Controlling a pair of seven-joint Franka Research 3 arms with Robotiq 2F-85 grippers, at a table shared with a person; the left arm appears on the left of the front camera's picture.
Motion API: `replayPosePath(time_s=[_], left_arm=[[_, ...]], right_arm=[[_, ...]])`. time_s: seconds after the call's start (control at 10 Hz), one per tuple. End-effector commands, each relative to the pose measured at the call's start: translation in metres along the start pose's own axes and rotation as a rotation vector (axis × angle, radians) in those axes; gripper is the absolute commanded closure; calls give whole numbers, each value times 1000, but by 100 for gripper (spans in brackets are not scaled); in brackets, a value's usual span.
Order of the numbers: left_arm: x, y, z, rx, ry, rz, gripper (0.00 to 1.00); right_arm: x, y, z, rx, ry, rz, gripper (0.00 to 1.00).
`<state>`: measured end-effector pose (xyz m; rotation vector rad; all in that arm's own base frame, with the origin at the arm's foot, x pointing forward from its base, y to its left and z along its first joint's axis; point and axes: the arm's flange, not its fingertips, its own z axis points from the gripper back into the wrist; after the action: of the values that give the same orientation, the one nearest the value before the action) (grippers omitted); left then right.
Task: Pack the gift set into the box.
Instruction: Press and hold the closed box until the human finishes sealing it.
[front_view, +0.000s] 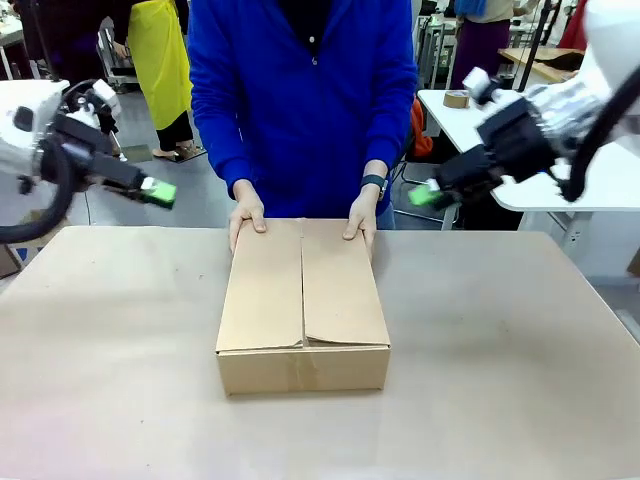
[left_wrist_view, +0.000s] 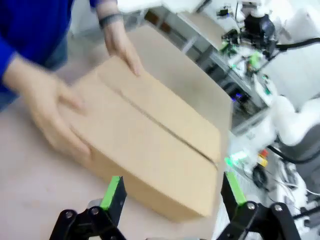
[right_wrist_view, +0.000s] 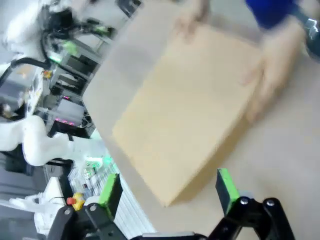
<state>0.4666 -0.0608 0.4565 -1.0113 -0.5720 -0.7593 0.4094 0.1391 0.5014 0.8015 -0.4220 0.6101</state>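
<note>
Wide tabletop (front_view: 120, 350) around closed box (front_view: 300, 300)

A wide table (front_view: 520, 380) with a dull beige top lies in the near ground; a person in a blue sweater (front_view: 300, 90) stands at its far edge, a dark watch (front_view: 374, 182) on one wrist; behind, to the right, a white table (front_view: 445, 122) carries a roll of brown tape (front_view: 456, 99); something orange (front_view: 421, 130) shows just beside the sweater.
</note>
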Motion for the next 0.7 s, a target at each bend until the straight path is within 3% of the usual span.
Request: replayPosePath(time_s=[0.0, 0.1, 0.2, 0.3, 0.4, 0.5, 0.6], left_arm=[[-2, 14, -45, 23, -324, -462, 0], [-6, 15, -55, 17, -396, -570, 0], [-11, 12, -66, 9, -452, -663, 0], [-12, 7, -74, -34, -446, -715, 0], [-4, 3, -72, -69, -271, -598, 0], [10, 7, -65, 59, -373, -475, 0], [10, 7, -65, 59, -373, -475, 0]], right_arm=[[18, -6, -43, 268, -285, 455, 0], [19, -7, -50, 397, -394, 570, 0], [18, -11, -63, 379, -443, 620, 0], [19, -17, -81, 288, -418, 619, 0], [29, 18, -46, 125, -266, 335, 0], [29, 18, -46, 125, -266, 335, 0], [29, 18, -46, 125, -266, 335, 0]])
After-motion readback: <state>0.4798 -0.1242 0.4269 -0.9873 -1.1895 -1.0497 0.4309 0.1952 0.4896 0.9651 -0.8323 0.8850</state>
